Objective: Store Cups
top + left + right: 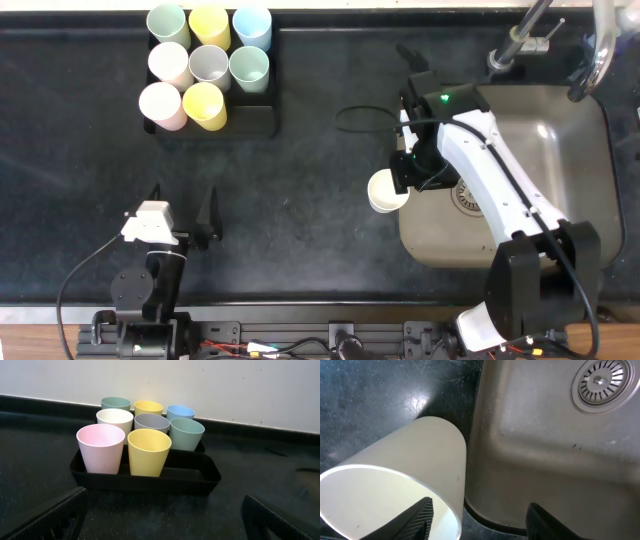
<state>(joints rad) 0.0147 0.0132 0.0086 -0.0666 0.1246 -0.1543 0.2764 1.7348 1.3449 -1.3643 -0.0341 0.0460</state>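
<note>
Grasping looks underway: nearest, the left end effector [185,215] sits wide open. The right end effector [481,519], half open, straddles the rim of a cream plastic cup [405,470] beside the steel sink [560,120]. Next it must pinch the rim, then carry the cup to the far black rectangular tray [266,124].

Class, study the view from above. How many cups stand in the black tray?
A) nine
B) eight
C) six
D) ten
B: the black tray holds eight cups, in rows of three, three and two, and one corner spot is bare.
</note>
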